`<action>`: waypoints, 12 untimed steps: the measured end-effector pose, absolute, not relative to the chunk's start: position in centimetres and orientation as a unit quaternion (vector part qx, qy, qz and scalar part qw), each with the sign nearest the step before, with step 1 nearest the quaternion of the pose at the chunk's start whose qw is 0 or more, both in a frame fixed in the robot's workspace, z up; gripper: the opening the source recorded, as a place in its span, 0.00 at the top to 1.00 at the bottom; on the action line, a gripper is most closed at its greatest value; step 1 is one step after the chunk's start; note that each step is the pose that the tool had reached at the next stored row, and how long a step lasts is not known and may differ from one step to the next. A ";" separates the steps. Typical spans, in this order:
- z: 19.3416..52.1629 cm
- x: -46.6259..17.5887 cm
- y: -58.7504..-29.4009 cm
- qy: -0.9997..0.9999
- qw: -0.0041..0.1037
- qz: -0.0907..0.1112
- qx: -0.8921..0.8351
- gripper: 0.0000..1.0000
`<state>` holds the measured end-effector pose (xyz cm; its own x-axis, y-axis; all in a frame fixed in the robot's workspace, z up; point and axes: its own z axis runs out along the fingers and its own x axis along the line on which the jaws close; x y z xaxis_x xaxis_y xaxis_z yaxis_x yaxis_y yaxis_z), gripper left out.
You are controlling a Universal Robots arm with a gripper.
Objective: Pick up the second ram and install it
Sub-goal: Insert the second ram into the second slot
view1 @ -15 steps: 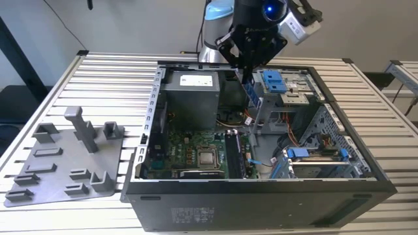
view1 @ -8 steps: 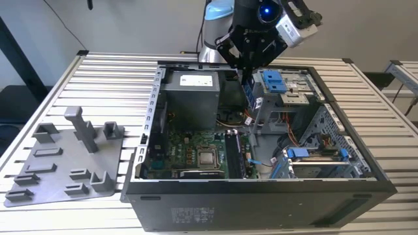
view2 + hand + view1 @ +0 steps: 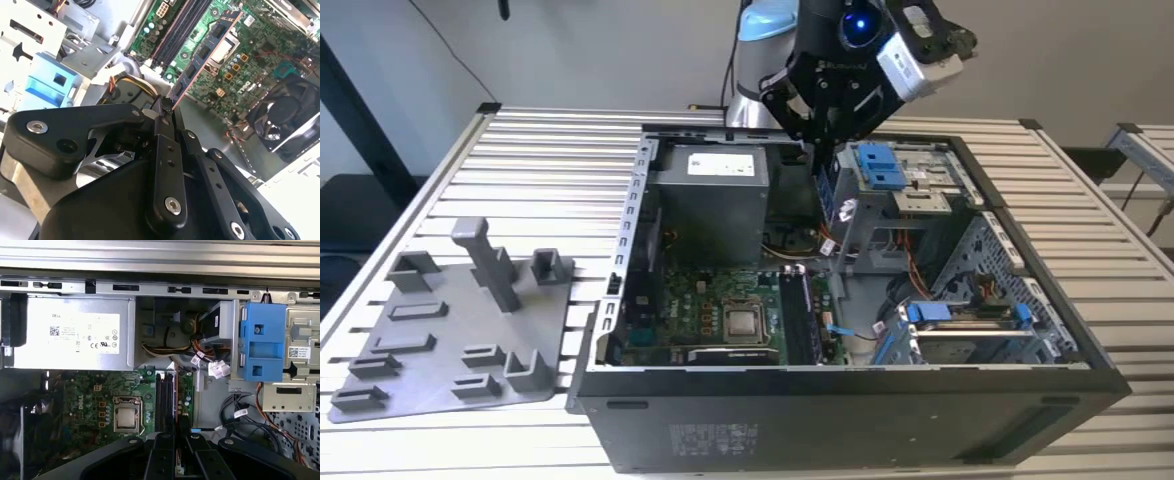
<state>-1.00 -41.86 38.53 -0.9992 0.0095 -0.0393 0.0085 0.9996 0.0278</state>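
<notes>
The gripper (image 3: pixel 167 107) is clamped on one end of the second ram (image 3: pixel 205 52), carrying it edge-on, apparently to line it up with the memory slots (image 3: pixel 175 35) beyond. It hangs clear above the motherboard (image 3: pixel 260 65) inside the open computer case (image 3: pixel 854 420) on the desk (image 3: pixel 534 170).

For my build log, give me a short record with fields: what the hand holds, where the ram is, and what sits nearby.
hand: shut on the second ram
ram position: held over the open computer case, not seated in a slot
memory slots: beside the processor socket
grey tray: on the table, at the exterior view's left of the case
</notes>
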 end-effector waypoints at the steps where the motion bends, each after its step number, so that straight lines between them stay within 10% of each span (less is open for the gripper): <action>1: 38.5 -1.0 -41.9 1.000 0.018 0.014 0.006 0.85; 12: 38.3 -0.9 -41.9 0.999 0.013 0.013 0.031 0.85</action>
